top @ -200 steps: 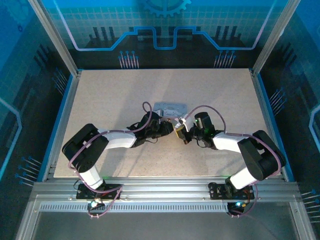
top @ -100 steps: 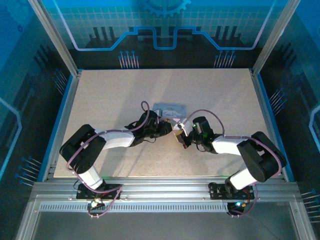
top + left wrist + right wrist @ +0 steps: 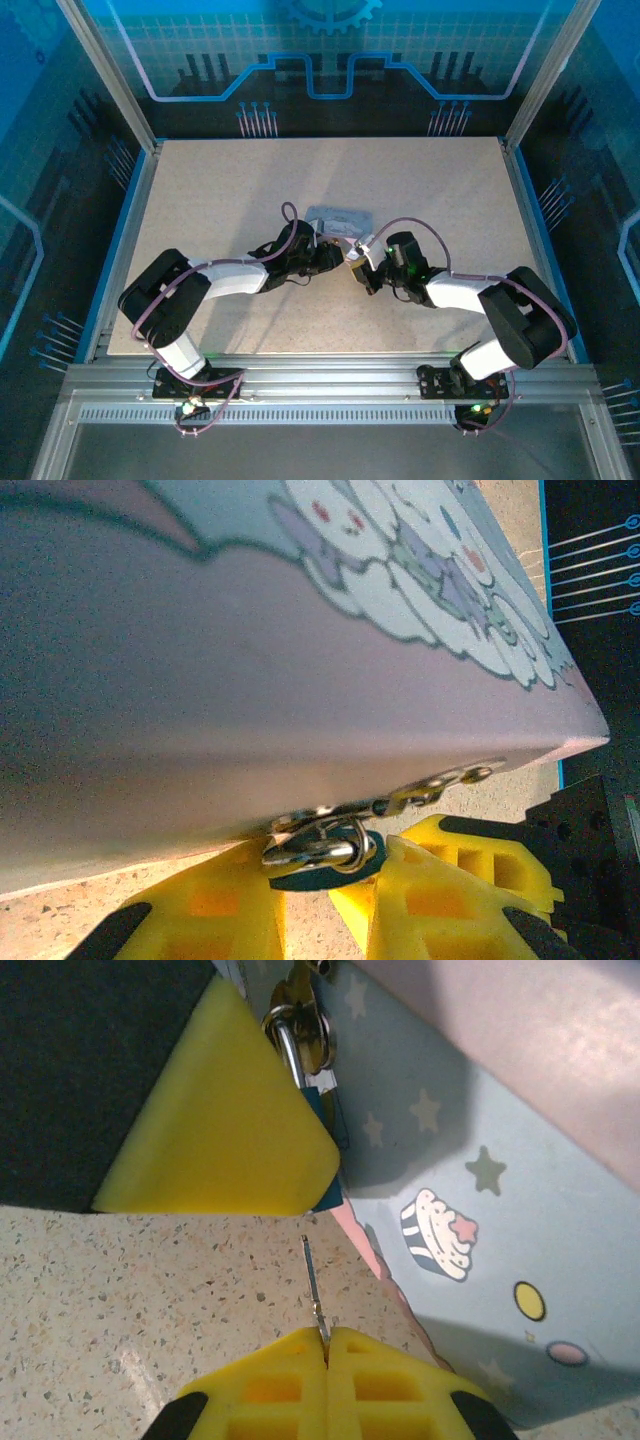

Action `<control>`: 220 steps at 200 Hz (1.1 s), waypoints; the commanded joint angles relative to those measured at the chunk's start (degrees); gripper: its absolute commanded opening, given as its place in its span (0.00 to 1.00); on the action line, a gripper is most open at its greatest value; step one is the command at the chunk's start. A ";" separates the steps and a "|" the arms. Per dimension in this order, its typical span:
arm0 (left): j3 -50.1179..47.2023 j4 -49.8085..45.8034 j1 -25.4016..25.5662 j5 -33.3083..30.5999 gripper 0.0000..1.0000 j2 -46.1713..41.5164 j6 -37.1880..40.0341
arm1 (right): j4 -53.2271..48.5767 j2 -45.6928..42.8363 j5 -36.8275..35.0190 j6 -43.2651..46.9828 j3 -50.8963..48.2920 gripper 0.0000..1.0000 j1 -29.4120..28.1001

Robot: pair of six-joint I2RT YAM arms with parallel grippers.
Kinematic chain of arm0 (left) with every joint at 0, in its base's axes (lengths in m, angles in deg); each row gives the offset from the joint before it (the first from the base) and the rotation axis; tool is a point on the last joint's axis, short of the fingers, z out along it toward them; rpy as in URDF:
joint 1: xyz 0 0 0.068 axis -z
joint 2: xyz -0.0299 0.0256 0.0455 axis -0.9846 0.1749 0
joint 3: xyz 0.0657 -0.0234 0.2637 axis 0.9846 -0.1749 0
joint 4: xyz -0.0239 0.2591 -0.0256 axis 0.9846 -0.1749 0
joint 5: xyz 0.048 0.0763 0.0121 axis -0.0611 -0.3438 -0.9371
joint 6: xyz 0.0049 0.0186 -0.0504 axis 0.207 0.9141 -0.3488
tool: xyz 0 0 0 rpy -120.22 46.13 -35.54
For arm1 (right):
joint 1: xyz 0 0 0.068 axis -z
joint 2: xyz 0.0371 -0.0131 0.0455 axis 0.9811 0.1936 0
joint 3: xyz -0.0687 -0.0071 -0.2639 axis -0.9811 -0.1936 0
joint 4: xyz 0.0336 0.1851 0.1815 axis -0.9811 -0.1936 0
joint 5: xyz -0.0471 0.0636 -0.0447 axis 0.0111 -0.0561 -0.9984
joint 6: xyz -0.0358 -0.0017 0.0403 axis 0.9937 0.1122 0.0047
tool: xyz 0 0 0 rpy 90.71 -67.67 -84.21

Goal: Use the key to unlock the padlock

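The padlock (image 3: 318,876) has a dark bluish body and a silvery shackle (image 3: 322,850) hooked through the hasp of the cartoon-print tin (image 3: 300,650). My left gripper (image 3: 320,885) is shut on its body, a yellow finger (image 3: 200,920) on each side. In the right wrist view the padlock (image 3: 326,1110) hangs by the tin's front, partly hidden behind the left finger (image 3: 225,1130). My right gripper (image 3: 327,1340) is shut on the key (image 3: 312,1275), a thin sliver. It points up at the lock's underside, a short gap away. From above, both grippers meet at the padlock (image 3: 349,257).
The pale blue-lavender tin (image 3: 340,218) lies mid-table just behind the grippers, its decorated wall (image 3: 480,1160) close on the right of the key. Speckled tabletop (image 3: 220,190) stretches around. A metal frame and glass walls (image 3: 110,90) bound the table.
My right elbow has shifted slightly right, but the gripper has barely moved. The left gripper keeps its hold and has barely moved.
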 commanded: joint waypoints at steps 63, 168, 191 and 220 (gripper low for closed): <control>2.02 1.31 -0.47 1.51 0.20 -2.29 0.83 | 0.52 1.43 -0.38 1.45 3.13 0.00 -0.71; 1.90 0.60 -0.45 1.70 0.20 -2.52 0.70 | 1.77 1.96 -0.71 1.89 3.41 0.00 -0.78; 2.02 0.04 -0.38 2.03 0.20 -2.80 0.43 | 1.90 1.06 -0.52 2.01 3.56 0.00 -0.76; 2.56 -1.08 -0.21 2.38 0.20 -3.11 0.68 | 1.95 -0.10 -0.36 2.44 3.37 0.00 -0.79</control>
